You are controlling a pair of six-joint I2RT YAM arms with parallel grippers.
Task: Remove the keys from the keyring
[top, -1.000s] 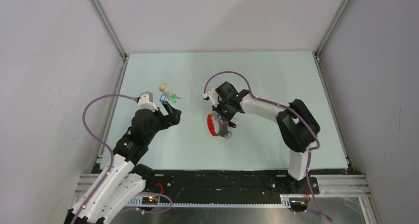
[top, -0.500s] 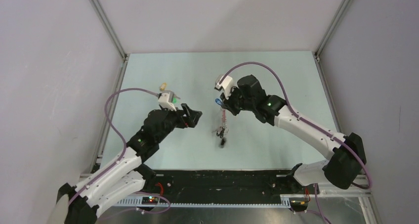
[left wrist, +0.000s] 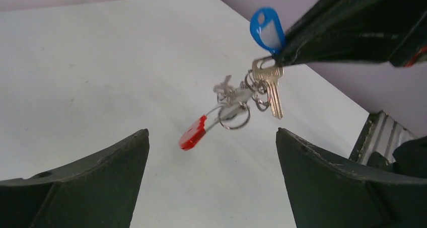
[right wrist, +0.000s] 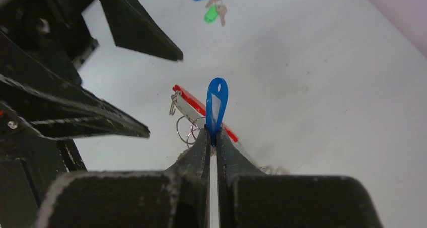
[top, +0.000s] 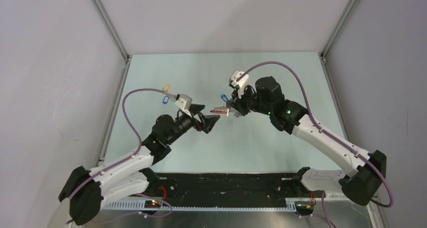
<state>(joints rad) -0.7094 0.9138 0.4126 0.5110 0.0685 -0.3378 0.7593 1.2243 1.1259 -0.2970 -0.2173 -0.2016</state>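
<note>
Pale table [top: 282, 77] with both arms reaching over its middle, tips facing each other. Left gripper [left wrist: 211, 132]: jaws spread wide, holding nothing, pointed at the bunch and just short of it. Right gripper [right wrist: 211, 135]: jaws pressed together on the lower end of the blue tag [right wrist: 217, 104], which stands up above the fingertips. The keys [left wrist: 269, 84] hang from that grip, clear of the table, between the two grippers; below them the keyring [left wrist: 234, 118] carries the red strap [left wrist: 193, 134], the lowest part of the bunch. A second cluster with blue and green tags [right wrist: 209, 4] lies on the table beyond the left gripper, well apart. Compared with half a second earlier, the bunch is raised and no longer dangles towards the table, the left gripper has advanced towards it, and the right arm is more extended
</note>
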